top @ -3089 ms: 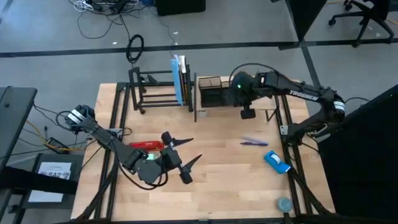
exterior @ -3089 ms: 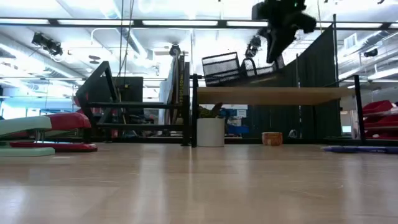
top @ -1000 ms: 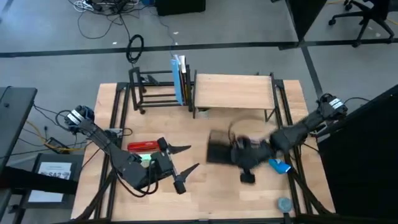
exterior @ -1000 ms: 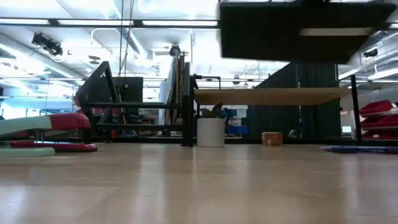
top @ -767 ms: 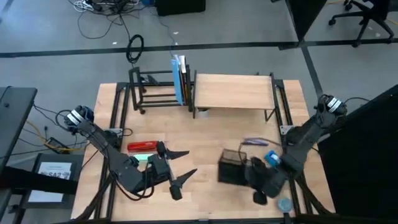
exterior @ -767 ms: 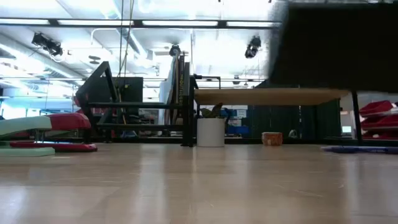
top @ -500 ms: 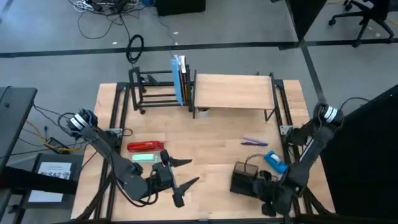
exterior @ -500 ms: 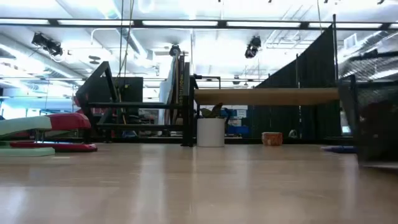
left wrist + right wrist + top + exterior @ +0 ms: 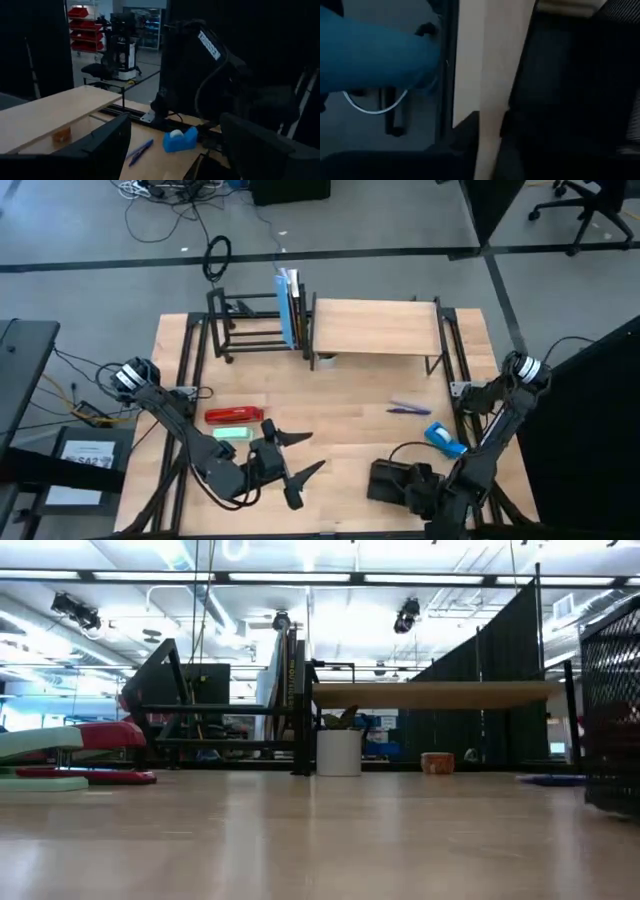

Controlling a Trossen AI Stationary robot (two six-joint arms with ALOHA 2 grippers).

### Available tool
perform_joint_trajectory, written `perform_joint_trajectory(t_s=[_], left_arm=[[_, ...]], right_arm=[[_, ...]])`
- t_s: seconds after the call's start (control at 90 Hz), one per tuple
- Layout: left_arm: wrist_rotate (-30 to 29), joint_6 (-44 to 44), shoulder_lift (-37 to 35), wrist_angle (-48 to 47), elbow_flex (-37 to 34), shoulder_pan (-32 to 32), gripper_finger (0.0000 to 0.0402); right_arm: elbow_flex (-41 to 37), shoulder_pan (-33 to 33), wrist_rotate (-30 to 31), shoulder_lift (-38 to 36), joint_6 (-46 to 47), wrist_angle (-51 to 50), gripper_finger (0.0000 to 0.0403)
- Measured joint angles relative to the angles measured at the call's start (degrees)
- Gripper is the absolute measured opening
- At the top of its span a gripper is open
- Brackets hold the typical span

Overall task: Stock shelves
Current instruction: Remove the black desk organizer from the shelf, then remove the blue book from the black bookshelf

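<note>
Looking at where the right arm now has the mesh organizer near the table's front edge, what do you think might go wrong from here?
1. The mesh organizer sits low by the table's front edge in the right gripper; a careless release could tip it off.
2. The tape dispenser and pens lie close beside that arm, so a swing might sweep them.
3. The left gripper, open, hovers near the stapler and could collide.

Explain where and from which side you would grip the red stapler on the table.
Grip the red stapler across its narrow width near mid-length, coming from above. It lies flat and lengthwise, apart from the green item beside it, and the open left gripper is close by.
</note>
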Motion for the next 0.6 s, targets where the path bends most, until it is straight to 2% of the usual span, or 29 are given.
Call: perform_joint_trajectory(t_s=[0.167,0.411,0.456,0.5,0.6], left_arm=[[0.08,-0.17,-0.02,0.09,0.00,0.00,0.0284],[-0.45,-1.01,-0.02,0.01,0.00,0.15,0.0284],[-3.03,-1.17,-0.07,0.11,0.07,0.39,0.0284],[-8.09,0.91,-0.63,-0.14,0.67,0.60,0.0284],[-19.83,10.94,-3.64,0.09,3.89,2.42,0.0284]], right_arm=[[4.49,-3.11,1.38,-4.00,-7.98,-4.69,0.0157],[7.36,-9.65,13.63,-8.13,-19.47,-1.67,0.0191],[7.36,-10.99,16.16,-8.17,-20.31,-0.42,0.0194],[7.32,-12.35,18.64,-8.04,-20.48,1.01,0.0195],[7.07,-15.48,22.74,-7.00,-20.18,6.15,0.0197]])
